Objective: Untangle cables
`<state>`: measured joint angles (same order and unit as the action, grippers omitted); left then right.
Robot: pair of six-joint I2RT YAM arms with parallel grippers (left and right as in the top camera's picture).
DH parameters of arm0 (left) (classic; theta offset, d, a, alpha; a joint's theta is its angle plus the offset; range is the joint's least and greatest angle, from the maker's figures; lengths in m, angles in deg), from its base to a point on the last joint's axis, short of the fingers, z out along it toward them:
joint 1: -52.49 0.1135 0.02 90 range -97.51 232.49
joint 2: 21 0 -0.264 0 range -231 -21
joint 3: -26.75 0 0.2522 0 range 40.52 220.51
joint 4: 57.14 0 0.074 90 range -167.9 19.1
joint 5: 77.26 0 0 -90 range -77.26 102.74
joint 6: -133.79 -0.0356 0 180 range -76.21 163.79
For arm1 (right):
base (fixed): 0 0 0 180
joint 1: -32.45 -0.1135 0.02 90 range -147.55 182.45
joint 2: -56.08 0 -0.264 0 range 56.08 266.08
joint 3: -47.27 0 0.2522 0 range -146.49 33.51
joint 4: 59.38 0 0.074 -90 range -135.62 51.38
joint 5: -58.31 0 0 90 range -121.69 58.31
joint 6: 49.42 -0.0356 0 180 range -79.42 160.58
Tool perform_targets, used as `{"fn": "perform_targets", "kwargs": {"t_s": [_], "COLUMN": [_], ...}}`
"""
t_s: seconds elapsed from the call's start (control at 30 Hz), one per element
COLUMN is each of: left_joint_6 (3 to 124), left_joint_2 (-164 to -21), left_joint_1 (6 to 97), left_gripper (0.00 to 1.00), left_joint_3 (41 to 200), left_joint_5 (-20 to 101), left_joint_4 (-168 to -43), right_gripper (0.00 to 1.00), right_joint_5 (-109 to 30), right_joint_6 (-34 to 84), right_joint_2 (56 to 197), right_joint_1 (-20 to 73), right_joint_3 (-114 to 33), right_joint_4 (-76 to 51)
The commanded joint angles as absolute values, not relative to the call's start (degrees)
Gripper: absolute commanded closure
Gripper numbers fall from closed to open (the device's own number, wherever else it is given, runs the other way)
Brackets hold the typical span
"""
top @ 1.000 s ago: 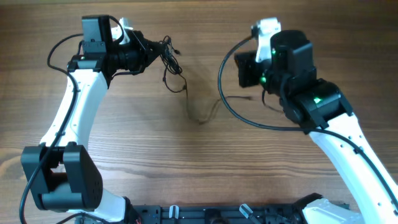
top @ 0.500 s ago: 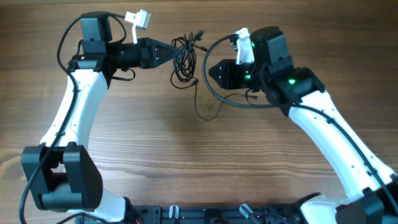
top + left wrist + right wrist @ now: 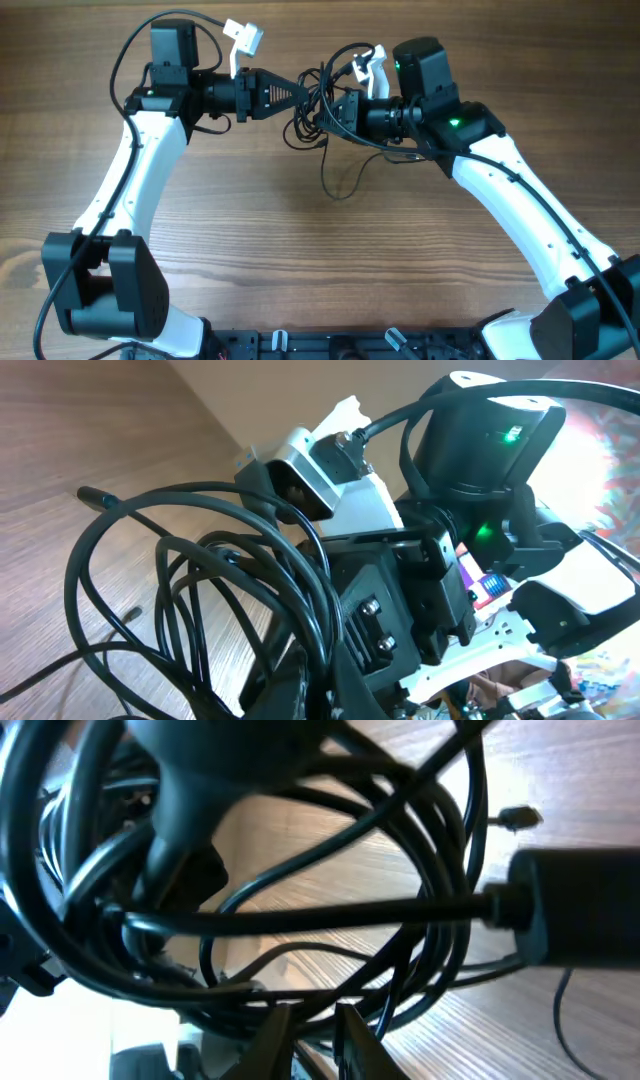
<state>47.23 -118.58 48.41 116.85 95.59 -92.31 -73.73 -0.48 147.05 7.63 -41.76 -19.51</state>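
The cables (image 3: 298, 132) are a tangled bundle of thin black cords held up between my two grippers at the table's far middle. One strand hangs down to the wood (image 3: 336, 188). My left gripper (image 3: 303, 94) is shut on the bundle from the left; its fingers (image 3: 330, 695) clamp several loops (image 3: 190, 590). My right gripper (image 3: 336, 110) meets the bundle from the right. Its fingers (image 3: 312, 1020) stand close together at the loops (image 3: 430, 930). A small plug end (image 3: 517, 817) sticks out at the upper right.
The wooden table (image 3: 320, 270) lies under both arms. The right arm's wrist and camera housing (image 3: 400, 590) sit right behind the bundle. The arms' own thicker black wires arc above each wrist (image 3: 135, 45). A rail (image 3: 330, 345) runs along the front edge.
Both arms have swung inward to the middle. The left gripper carried the bundle to the right, and the right gripper moved left until it reached the bundle.
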Motion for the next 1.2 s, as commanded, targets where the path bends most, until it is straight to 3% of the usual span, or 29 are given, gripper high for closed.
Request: {"fn": "perform_targets", "kwargs": {"t_s": [0.0, 0.23, 0.57, 1.17], "left_joint_6": [45.72, 46.01, 46.16, 46.16], "left_joint_2": [-118.18, -118.18, -118.18, -118.18], "left_joint_1": [48.30, 48.30, 48.30, 48.37], "left_gripper": [0.96, 0.96, 0.96, 0.96], "left_joint_3": [117.22, 117.22, 117.22, 117.22], "left_joint_5": [95.35, 95.39, 95.37, 95.35], "left_joint_4": [-92.13, -92.16, -92.18, -92.16], "right_gripper": [0.84, 0.80, 0.86, 0.85], "right_joint_5": [-73.88, -67.28, -67.72, -64.62], "right_joint_6": [-1.55, -1.81, -4.59, -4.11], "right_joint_2": [147.80, 147.84, 151.14, 151.51], "right_joint_1": [7.76, 7.63, 7.54, 7.54], "right_joint_3": [-42.13, -42.13, -42.11, -42.11], "right_joint_4": [-18.11, -17.67, -15.68, -16.64]}}
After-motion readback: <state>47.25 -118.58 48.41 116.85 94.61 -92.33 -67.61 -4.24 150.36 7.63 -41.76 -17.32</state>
